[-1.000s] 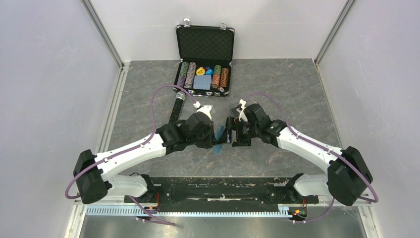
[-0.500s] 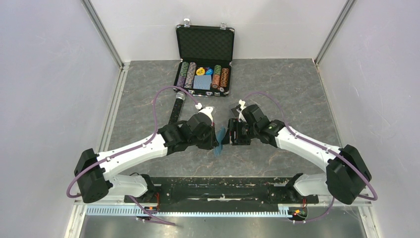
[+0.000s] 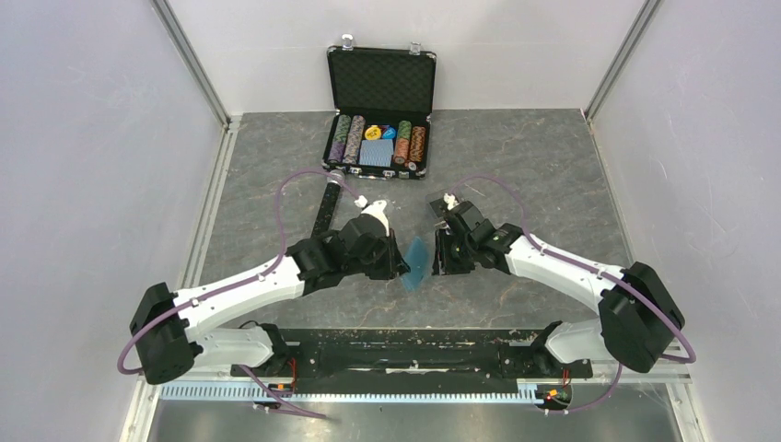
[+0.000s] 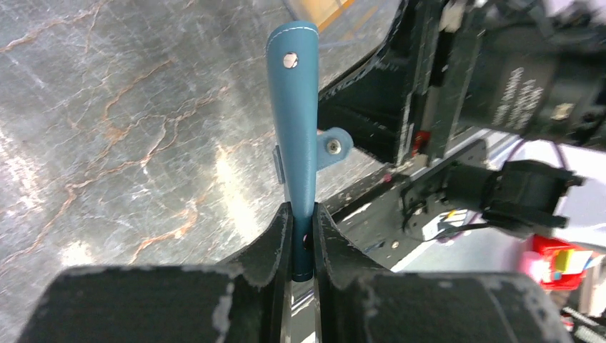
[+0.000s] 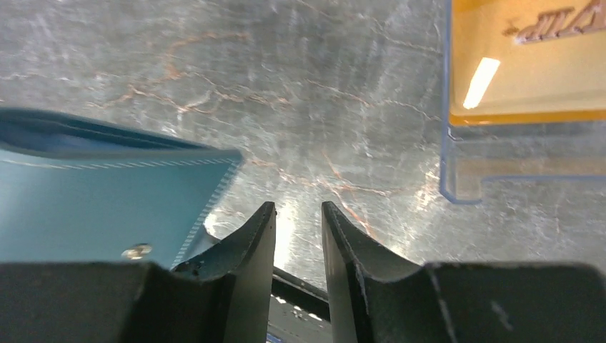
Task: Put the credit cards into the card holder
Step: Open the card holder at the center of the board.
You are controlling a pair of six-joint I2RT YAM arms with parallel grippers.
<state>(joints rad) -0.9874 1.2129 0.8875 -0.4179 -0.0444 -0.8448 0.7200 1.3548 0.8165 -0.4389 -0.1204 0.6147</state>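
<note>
1. Table: grey stone-look top w/ thin rust-coloured veins, smooth and a bit glossy. It carries everything but the held-up card holder.
2. Chip case: black and hard-sided, open at the far side, w/ ribbed foam in the lid. Rows of round poker chips fill the lower half. It is not part of the task.
3. Left gripper: closed tight on the lower edge of the card holder and holds it up above the table, edge-on to its own camera.
4. Right gripper: its jaws stand a narrow gap apart w/ nothing between them; only table shows through. It is just beside the card holder's corner and, as far as I see, does not touch it.
5. Card holder: teal-blue, soft leather look, pale stitching along the edges, a flat fold-over shape. In the top view it hangs between the two grippers, near the table middle.
6. Clear plastic tray: thin, transparent, square-cornered, lying on the table near the right gripper.
7. Credit card: orange-yellow, flat, shiny, w/ raised lettering, lying in that tray.
8. Snap tab: small, rounded, w/ a metal stud, sticking out sideways, so prob. unfastened.
9. Progress, my judgement: early. The holder is picked up and presented, but no card is gripped and none is seen inside. Taking a card and sliding it in are both left to do.
</note>
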